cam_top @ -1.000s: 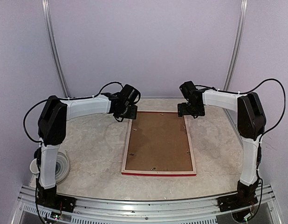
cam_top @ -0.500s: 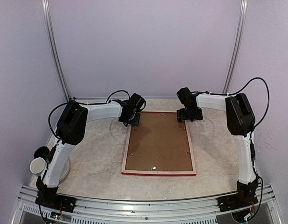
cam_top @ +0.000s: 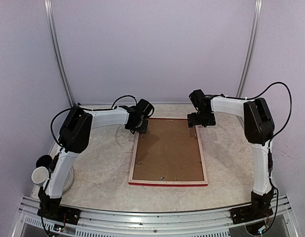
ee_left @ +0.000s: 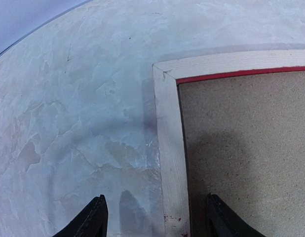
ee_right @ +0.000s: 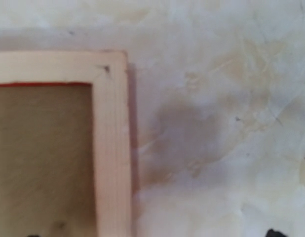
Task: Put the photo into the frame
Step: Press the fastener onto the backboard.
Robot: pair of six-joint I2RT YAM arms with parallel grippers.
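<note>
Left gripper [ee_left: 155,213]: fingers spread, one tip on each side of the frame [cam_top: 204,163]'s left rail at the far-left corner. One tip is over bare table [cam_top: 103,163], the other over the brown backing board [cam_top: 167,150]. It holds nothing, and I can't tell whether the tips touch the table.

Right gripper [cam_top: 198,120] mirrors it at the far-right corner. In its wrist view only two dark tip specks show at the bottom edge. They're well apart, so I read it as spread and empty too.

The frame lies flat and face down mid-table, pale wood up, long sides running away from the arm bases. A thin red strip of the front face shows along the near edge and the inner lip. The board sits inside the opening and fills it.

The photo isn't visible in any view. It could be under the board, but I can't confirm that.

My read on the placement: one arm per far corner and jaws straddling a rail looks like a setup to pinch or steady the frame symmetrically, so it doesn't skate or twist on the smooth top. If the photo isn't in yet, the board has to come out first, so the task is likely at an early or checking stage.

Risk: the rail is thin and low, so the tips may slip off or drag the frame rather than grip it.
</note>
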